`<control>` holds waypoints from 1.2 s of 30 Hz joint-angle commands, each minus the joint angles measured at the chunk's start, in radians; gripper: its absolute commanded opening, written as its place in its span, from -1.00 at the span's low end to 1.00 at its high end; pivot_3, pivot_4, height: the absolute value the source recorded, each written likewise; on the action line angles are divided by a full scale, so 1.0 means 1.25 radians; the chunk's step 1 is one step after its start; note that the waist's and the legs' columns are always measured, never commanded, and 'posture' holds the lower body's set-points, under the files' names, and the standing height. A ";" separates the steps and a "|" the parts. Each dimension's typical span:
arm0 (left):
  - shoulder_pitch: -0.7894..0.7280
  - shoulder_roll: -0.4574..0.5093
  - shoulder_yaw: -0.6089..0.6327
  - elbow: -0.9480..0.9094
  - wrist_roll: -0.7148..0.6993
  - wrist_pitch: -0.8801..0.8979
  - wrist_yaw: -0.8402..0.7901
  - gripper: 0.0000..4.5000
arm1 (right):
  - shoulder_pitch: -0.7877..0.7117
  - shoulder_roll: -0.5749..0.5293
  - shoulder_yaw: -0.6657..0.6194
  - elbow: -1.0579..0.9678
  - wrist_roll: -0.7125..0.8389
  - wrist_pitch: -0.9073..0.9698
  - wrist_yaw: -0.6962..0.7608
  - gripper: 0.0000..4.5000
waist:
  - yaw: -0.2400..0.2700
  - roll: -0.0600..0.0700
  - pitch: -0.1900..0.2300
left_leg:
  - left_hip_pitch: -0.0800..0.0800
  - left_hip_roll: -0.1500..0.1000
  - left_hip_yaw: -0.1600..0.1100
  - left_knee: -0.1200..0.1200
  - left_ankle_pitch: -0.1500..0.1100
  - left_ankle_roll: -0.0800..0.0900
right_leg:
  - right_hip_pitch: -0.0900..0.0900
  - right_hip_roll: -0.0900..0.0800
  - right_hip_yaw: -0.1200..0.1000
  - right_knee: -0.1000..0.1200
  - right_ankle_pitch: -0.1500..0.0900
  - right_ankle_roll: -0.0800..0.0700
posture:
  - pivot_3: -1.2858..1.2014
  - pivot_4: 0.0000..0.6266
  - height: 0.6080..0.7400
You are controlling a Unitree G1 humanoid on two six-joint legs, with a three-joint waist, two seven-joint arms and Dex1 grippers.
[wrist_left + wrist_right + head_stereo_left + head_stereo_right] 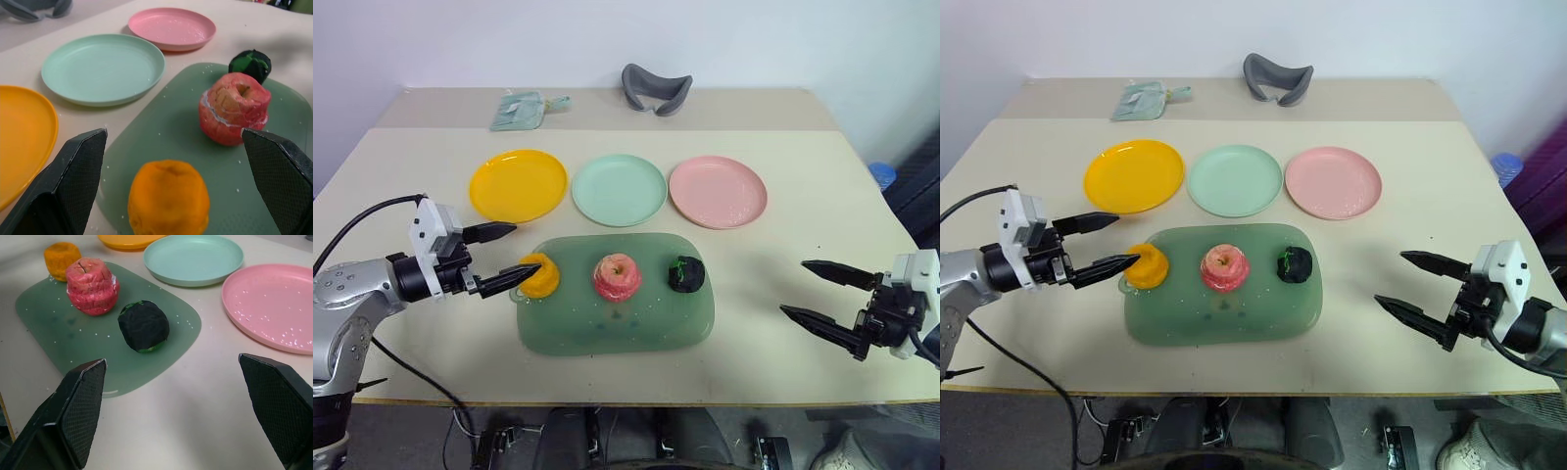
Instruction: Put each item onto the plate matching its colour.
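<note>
Table [401, 186], beige, bearing all items listed. Translucent green mat [607, 328], rounded rectangle, lying between the two grippers, its near-left end under the left gripper's fingertips. Yellow plate [518, 184], just beyond the left gripper; mint green plate [619, 189] and pink plate [718, 191] in a row alongside it, further toward the right gripper's side, all three bare. Left gripper [512, 255], fingers wide apart, holding nothing, the lower fingertip at the orange-yellow lump; contact cannot be judged. Right gripper [805, 287], fingers wide apart, holding nothing, over bare table, well apart from the mat's right end. Grey curved band [656, 89] and pale green pouch [519, 108], at the far table edge, well beyond both grippers. Orange-yellow lump [539, 275], on the mat's left end, directly before the left gripper. Pink-red apple [618, 277], mat centre, beyond the lump from the left gripper. Dark green ball [686, 273], on the mat's right part, nearest item to the right gripper.
</note>
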 commanded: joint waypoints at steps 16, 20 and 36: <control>-0.088 -0.023 -0.088 -0.029 0.044 0.065 0.096 1.00 | -0.264 0.018 0.240 -0.061 -0.004 0.012 -0.040 0.96 | -0.002 0.000 0.000 | 0.000 -0.001 -0.005 0.001 0.000 0.000 | 0.004 0.000 -0.005 -0.001 0.000 0.000 | 0.03 -0.52 1.00; -0.107 0.006 -0.106 -0.031 0.028 0.139 0.098 1.00 | -0.363 0.006 0.311 -0.035 -0.013 0.033 -0.016 0.96 | 0.003 -0.001 0.001 | 0.000 -0.001 -0.005 0.001 0.000 0.000 | 0.004 0.000 -0.005 -0.001 0.000 0.000 | 0.03 -0.52 1.00; -0.094 0.023 -0.210 -0.040 0.126 0.154 0.116 1.00 | -0.505 0.081 0.440 0.093 -0.130 -0.077 0.034 0.96 | 0.001 -0.002 0.001 | 0.000 -0.001 -0.005 0.002 0.000 0.000 | 0.004 -0.001 -0.006 -0.001 0.000 0.000 | 0.03 -0.52 1.00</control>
